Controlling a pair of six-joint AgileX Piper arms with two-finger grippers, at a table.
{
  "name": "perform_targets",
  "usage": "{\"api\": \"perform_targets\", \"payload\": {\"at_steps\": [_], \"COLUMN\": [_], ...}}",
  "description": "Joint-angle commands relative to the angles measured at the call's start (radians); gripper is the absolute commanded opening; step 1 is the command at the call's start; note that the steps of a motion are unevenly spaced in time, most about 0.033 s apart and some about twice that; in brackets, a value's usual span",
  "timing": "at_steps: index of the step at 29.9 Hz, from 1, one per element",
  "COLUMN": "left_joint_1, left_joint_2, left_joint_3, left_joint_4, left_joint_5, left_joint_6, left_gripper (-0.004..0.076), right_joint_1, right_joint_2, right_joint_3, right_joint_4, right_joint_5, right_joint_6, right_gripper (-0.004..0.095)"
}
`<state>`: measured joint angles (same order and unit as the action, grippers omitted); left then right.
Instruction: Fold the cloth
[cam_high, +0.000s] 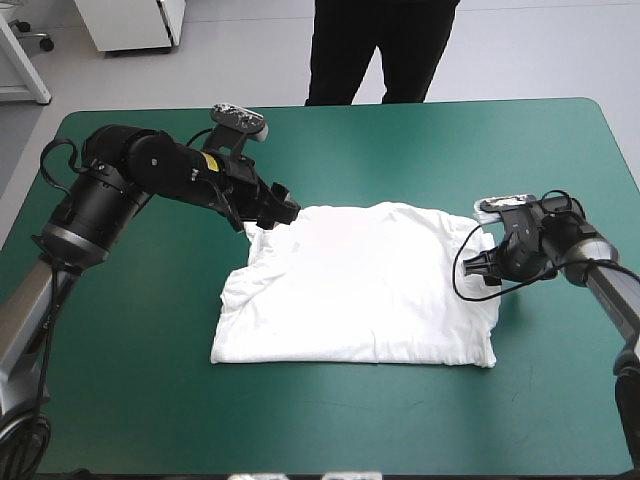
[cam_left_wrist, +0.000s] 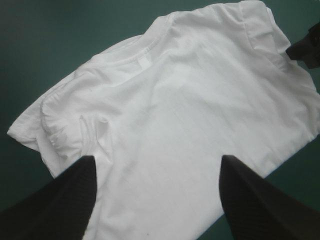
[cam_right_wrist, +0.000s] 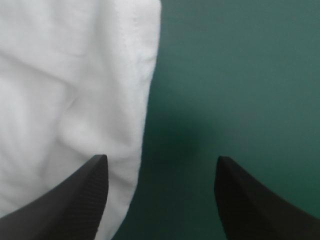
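The white T-shirt (cam_high: 360, 285) lies spread fairly flat in the middle of the teal-green table, a little rumpled at its left side. My left gripper (cam_high: 285, 212) hovers at the shirt's far left corner; in the left wrist view its black fingers (cam_left_wrist: 65, 200) stand apart over the T-shirt (cam_left_wrist: 175, 120), holding nothing. My right gripper (cam_high: 478, 262) sits at the shirt's right edge. Its fingers (cam_right_wrist: 255, 200) are open too, one over the T-shirt's hem (cam_right_wrist: 70, 100), the other over bare table cover.
Teal-green cover (cam_high: 330, 420) surrounds the shirt on all sides, with wide free room along the near edge and at the left. The right gripper's tip (cam_left_wrist: 306, 47) shows beyond the shirt in the left wrist view.
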<state>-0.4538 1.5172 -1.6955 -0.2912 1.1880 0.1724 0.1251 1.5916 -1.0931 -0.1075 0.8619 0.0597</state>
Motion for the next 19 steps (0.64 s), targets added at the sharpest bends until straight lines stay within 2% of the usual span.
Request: {"api": "perform_targets", "payload": {"at_steps": [1,6,8,10,16,19], "left_joint_1": [-0.004,-0.004,-0.004,-0.004,-0.004,-0.004], "left_joint_2": [-0.040,-0.040,-0.040,-0.040,-0.045,-0.047], "left_joint_3": [-0.030,-0.030,-0.030,-0.030,-0.030,-0.030], "left_joint_4": [-0.027,-0.027,-0.027,-0.031,-0.031,-0.031], "left_joint_5": [-0.034,-0.042,-0.042,-0.037,-0.002,0.005], "left_joint_6": [-0.015,-0.029,-0.032,-0.032,-0.032,-0.032], "left_gripper": [0.0496,0.0494,0.0494,0.0494,0.0494,0.0494], "right_joint_1": [-0.034,-0.034,-0.034,-0.034,-0.034,-0.034], "right_joint_2": [-0.002,0.037,0.062,0.089,0.162,0.182], "right_joint_3": [-0.021,-0.021,-0.021,-0.021,-0.021,-0.021], "right_joint_4": [0.002,0.087,0.115,0.130,0.170,0.168], "right_joint_5": [-0.035,-0.058,-0.063,-0.063,-0.065,-0.060], "right_joint_6": [-0.025,-0.082,-0.084,-0.089,-0.108,-0.099], "right_gripper": [0.0581,0.0573,0.0520,0.0428,-0.0003,-0.0017]}}
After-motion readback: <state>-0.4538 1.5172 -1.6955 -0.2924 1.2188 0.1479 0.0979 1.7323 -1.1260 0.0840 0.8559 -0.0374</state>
